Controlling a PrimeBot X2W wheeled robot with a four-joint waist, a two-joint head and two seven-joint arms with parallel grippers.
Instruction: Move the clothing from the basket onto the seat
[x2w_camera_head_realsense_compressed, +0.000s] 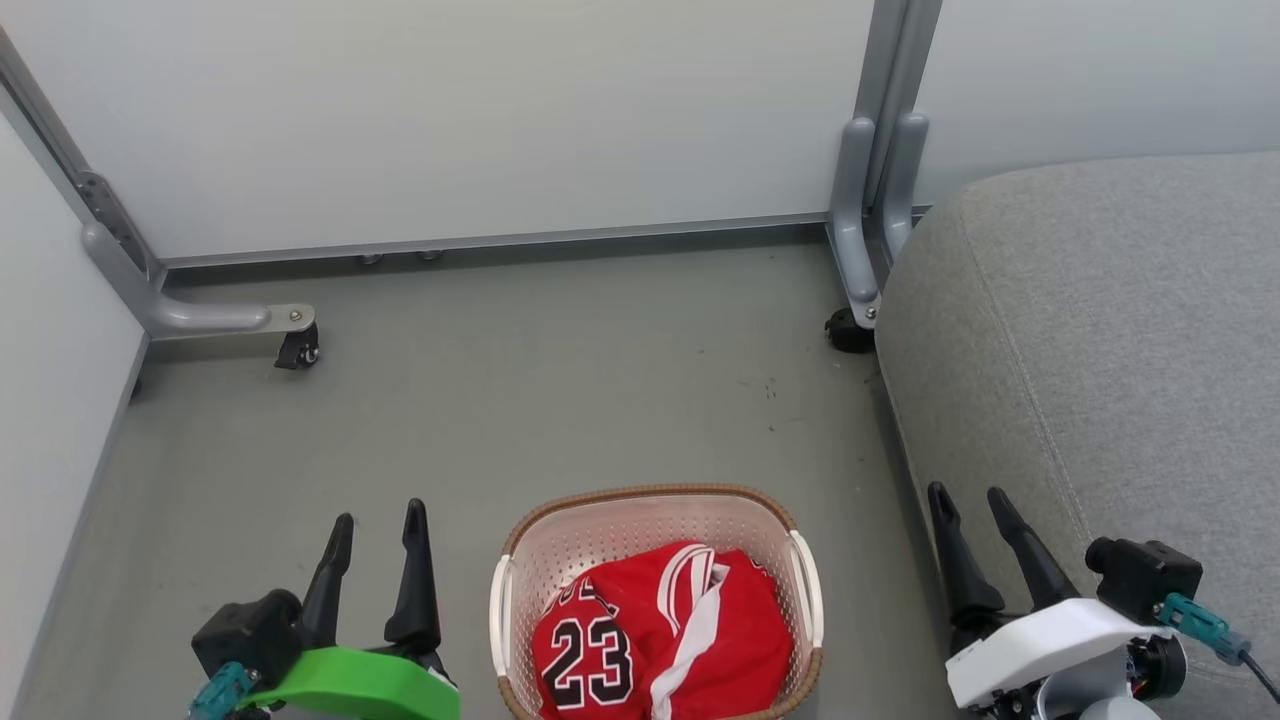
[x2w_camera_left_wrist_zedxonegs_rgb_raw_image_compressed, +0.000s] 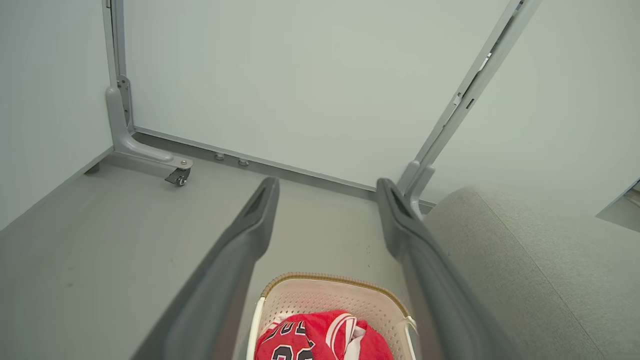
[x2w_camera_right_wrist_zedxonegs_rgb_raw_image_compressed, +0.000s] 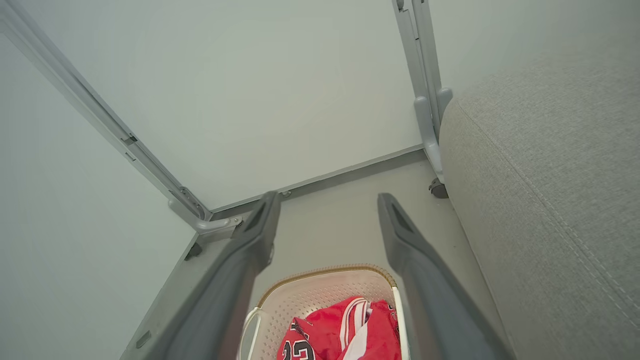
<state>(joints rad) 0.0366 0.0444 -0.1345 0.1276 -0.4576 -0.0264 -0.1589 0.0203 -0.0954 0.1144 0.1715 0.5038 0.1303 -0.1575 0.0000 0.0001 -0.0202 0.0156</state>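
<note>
Grey seat (x2w_camera_head_realsense_compressed: 1100, 330): the largest item, at the right, with no garment on it. Floor (x2w_camera_head_realsense_compressed: 500, 400): grey, closed off at the far side and left by pale partition panels (x2w_camera_head_realsense_compressed: 450, 120) on castor feet. Basket (x2w_camera_head_realsense_compressed: 650, 492): stands on the floor at near centre, just left of the seat's edge, between the two claws. Clothing (x2w_camera_head_realsense_compressed: 690, 640): red with white trim, one piece numbered 23, bundled inside the basket toward its near side. Left claw (x2w_camera_head_realsense_compressed: 379, 511): near left of the basket, fingers spread wide, empty. Right claw (x2w_camera_head_realsense_compressed: 965, 490): near right, before the seat's edge, likewise wide and empty. Stage, as judged: the first pickup, not yet begun. The next move calls for a claw to descend into the basket, close on a raised fold clear of the wall, lift above the rim and carry rightward.
</note>
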